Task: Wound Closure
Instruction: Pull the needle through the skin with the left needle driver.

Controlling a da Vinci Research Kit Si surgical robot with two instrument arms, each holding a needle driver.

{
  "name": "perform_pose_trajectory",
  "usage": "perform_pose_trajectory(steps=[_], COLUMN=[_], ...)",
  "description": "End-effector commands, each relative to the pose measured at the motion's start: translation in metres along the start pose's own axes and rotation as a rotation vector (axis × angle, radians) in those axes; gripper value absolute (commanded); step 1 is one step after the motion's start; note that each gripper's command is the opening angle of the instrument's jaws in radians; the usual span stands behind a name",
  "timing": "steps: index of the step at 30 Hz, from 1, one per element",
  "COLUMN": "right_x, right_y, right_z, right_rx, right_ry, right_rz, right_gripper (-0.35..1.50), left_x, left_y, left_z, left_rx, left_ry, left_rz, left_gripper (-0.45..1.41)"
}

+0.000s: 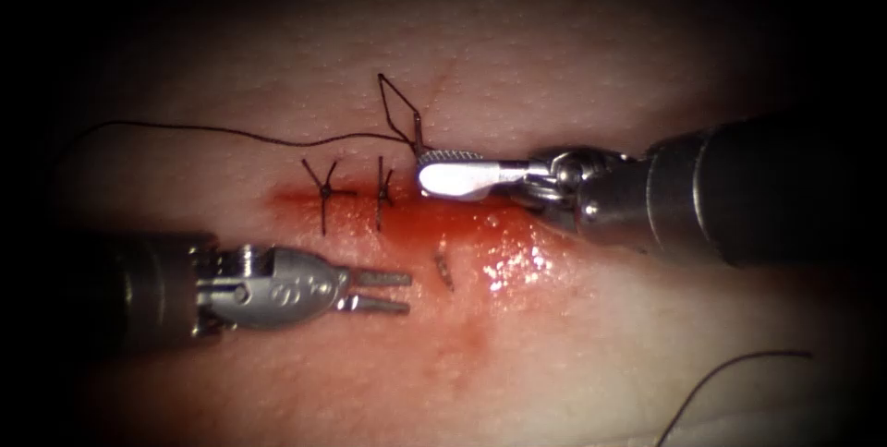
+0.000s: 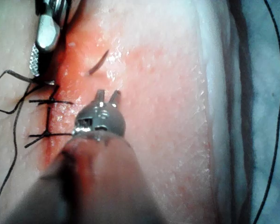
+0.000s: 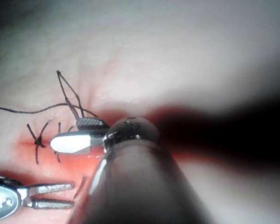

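Observation:
The cut point(image 1: 462, 216) runs across the tissue point(image 1: 573, 68), wet with red fluid. The needle is in the tissue; a short dark piece of it point(image 1: 444, 272) point(image 2: 98, 63) pokes out of the near edge of the cut, right of the stitches. My left tool point(image 1: 407, 293) point(image 2: 108, 93) point(image 3: 73, 195) lies just left of that piece, jaws open, holding nothing. My right tool point(image 1: 420, 172) point(image 3: 65, 134) point(image 2: 39, 58) rests on the far edge, jaws open, its serrated face showing. The thread point(image 1: 231, 133) point(image 3: 67, 93) loops point(image 1: 395, 105) down to the tissue at that tool's tip.
Two tied stitches point(image 1: 325, 191) point(image 1: 381, 190) point(image 2: 49, 101) cross the cut's left part, with short cut ends. Red fluid pools point(image 1: 513, 258) on the cut's right part. More thread point(image 1: 730, 373) curves at the lower right and lies over a blue drape point(image 2: 270, 56).

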Motion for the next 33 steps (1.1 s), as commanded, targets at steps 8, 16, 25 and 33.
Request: perform_pose_trajectory(steps=[8, 16, 25, 33], right_x=[0.0035, 0.0043, 0.0036, 0.0033], right_y=[0.0019, 0.0023, 0.0027, 0.0026], right_z=[-0.0047, -0.007, -0.0068, -0.0066], right_rx=[-0.026, -0.072, -0.073, -0.07], right_ry=[0.04, 0.098, 0.108, 0.115], right_rz=[-0.012, -0.031, -0.041, -0.041], right_gripper=[0.86, 0.78, 0.59, 0.34], left_x=[0.0017, 0.0036, 0.0016, 0.0008], left_y=[-0.0009, -0.0014, -0.0018, -0.002], left_z=[0.0007, 0.0026, 0.0049, 0.0055], left_rx=[0.068, 0.098, 0.147, 0.179], left_ry=[0.109, 0.122, 0.092, 0.097], left_rz=[0.058, 0.047, 0.055, 0.017], left_gripper=[0.31, 0.42, 0.14, -0.45])
